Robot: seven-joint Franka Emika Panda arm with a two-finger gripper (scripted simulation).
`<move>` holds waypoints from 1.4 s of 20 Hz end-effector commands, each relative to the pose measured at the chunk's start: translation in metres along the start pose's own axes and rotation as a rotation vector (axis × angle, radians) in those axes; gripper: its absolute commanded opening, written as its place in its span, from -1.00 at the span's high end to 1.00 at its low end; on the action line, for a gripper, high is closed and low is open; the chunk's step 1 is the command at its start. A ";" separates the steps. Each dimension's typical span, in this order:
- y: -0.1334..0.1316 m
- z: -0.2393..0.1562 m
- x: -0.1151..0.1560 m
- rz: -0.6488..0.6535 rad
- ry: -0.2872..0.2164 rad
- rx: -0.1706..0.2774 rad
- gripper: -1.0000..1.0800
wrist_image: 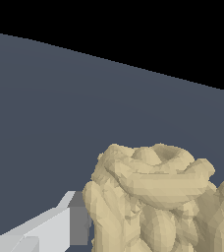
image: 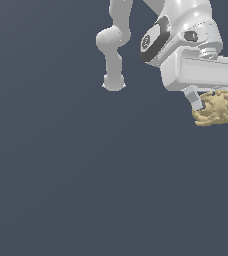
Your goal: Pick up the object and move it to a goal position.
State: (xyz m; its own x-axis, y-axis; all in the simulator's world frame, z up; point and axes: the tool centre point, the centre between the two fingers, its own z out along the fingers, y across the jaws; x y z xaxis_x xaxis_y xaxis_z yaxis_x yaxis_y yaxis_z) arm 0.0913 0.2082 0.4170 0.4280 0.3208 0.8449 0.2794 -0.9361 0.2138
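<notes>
The clump [image: 217, 108] is tan-yellow and knobbly, a tangle of rounded, rope-like bumps with small dark hollows between them. It hangs under the white gripper [image: 209, 105] at the upper part of the exterior view's right, narrower than the gripper body. One grey-tipped finger [image: 196, 100] presses against its side; the other is hidden behind it, so the jaws appear closed on it.

one tan clump [image: 216, 108] (knobbly), one white hand [image: 209, 104], one arm [image: 117, 42]
</notes>
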 end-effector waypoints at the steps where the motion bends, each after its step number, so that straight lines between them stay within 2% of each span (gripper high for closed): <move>1: -0.002 -0.005 0.008 -0.003 0.022 -0.005 1.00; 18: -0.016 -0.045 0.055 -0.023 0.163 -0.039 1.00; 28: -0.023 -0.060 0.070 -0.032 0.214 -0.052 1.00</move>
State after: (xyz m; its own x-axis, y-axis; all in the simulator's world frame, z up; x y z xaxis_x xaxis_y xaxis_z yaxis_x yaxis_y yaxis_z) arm 0.0644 0.2427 0.4987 0.2316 0.3178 0.9194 0.2446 -0.9338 0.2611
